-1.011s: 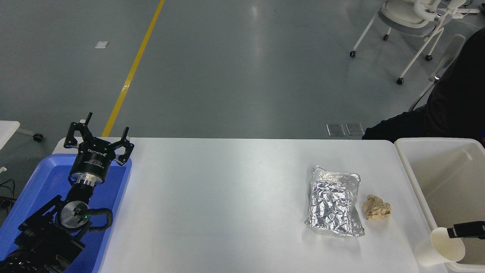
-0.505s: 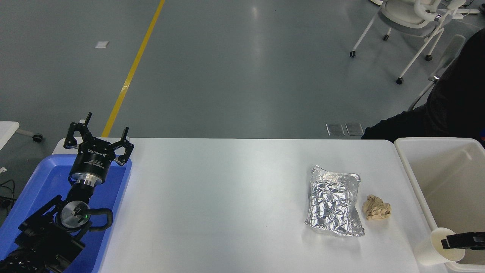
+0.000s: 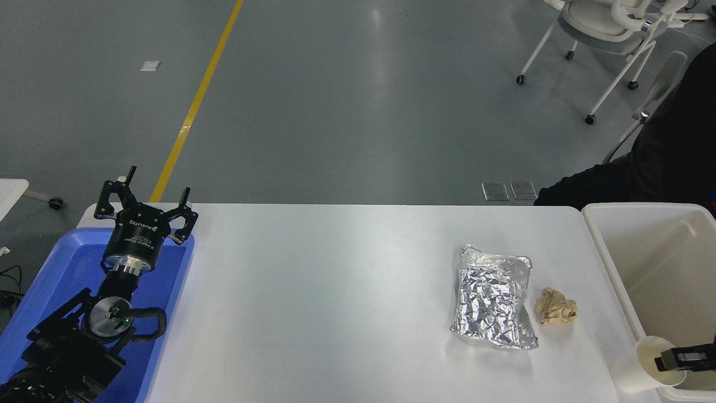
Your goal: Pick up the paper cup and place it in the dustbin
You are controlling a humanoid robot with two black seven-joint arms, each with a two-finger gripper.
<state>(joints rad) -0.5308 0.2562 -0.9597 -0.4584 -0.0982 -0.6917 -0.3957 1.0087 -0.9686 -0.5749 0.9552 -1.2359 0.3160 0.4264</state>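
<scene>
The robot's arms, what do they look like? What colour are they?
The left arm is black and chunky, with a black hose looping at its side, a tiny green light, and a silver ring below a round black wrist printed with white letters. Its left gripper has thin black fingers. Only a black fingertip of the right gripper shows.

Pretty evenly lit from overhead, sharp all over. A pale sheen is thrown down the floor (image 3: 380,84), and only soft shadows are cast on the tabletop (image 3: 335,291).
</scene>
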